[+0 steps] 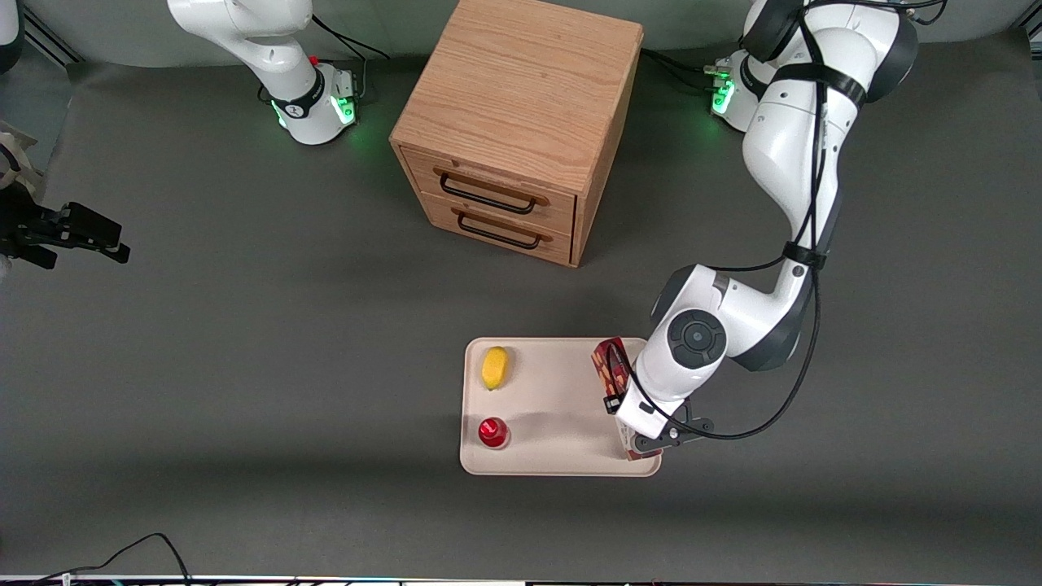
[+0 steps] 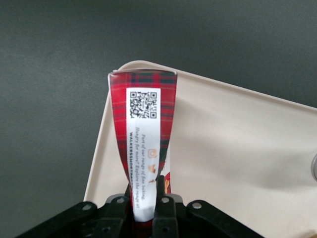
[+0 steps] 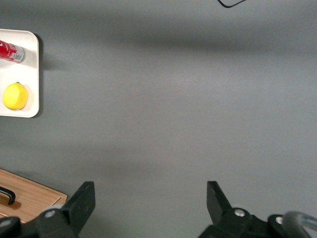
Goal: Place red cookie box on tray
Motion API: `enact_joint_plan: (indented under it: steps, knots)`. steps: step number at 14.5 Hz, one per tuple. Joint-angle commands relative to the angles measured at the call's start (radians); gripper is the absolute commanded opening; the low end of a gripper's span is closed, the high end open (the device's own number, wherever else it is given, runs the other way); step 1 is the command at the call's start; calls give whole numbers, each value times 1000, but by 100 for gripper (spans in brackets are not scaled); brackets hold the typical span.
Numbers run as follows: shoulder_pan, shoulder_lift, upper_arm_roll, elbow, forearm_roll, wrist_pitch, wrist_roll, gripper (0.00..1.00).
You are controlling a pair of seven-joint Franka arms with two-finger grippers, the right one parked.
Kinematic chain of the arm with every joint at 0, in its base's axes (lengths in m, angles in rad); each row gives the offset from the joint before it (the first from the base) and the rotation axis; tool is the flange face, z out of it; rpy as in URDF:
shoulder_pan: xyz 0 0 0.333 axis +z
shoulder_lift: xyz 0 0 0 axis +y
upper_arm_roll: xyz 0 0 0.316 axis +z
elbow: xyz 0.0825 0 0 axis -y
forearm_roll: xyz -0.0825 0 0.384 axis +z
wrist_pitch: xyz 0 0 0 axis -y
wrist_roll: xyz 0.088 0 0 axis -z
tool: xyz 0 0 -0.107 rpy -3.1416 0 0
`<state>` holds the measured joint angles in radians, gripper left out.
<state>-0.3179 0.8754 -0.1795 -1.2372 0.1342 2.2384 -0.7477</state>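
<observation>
The red cookie box [image 1: 611, 368] stands on its narrow long edge over the tray [image 1: 562, 407], along the tray's short side toward the working arm's end. My left gripper [image 1: 631, 435] comes down from above and is shut on the box about the middle of its length. In the left wrist view the box [image 2: 143, 134] shows its red tartan edge and white label, pinched between the black fingers [image 2: 161, 193] of the gripper [image 2: 143, 198], with the tray [image 2: 237, 148] under it. I cannot tell whether the box touches the tray.
A yellow lemon [image 1: 494, 368] and a small round red can [image 1: 492, 432] sit on the tray's end toward the parked arm. The wooden drawer cabinet [image 1: 521, 122] stands farther from the front camera than the tray. Dark grey mat [image 1: 244, 366] surrounds the tray.
</observation>
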Motion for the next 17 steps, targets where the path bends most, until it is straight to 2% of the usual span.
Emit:
enact_joint_plan:
  steps: [1, 4, 5, 6, 7, 12, 13, 16, 17]
  knots:
    - [-4, 8, 3, -7, 39, 27, -10, 0]
    - [0, 19, 8, -7, 44, 53, -4, 0]
    - [0, 25, 8, -7, 50, 53, 2, 4]
    - [3, 27, 8, -7, 61, 53, 2, 57]
    - [5, 27, 8, -7, 61, 55, 4, 100]
    - [8, -5, 0, 2, 44, 8, -10, 100]
    - [7, -18, -1, 15, 42, -47, -12, 100]
    - [7, -59, -17, 100, -42, -268, -12, 100]
    - [8, -76, -18, 138, -48, -354, -10, 100]
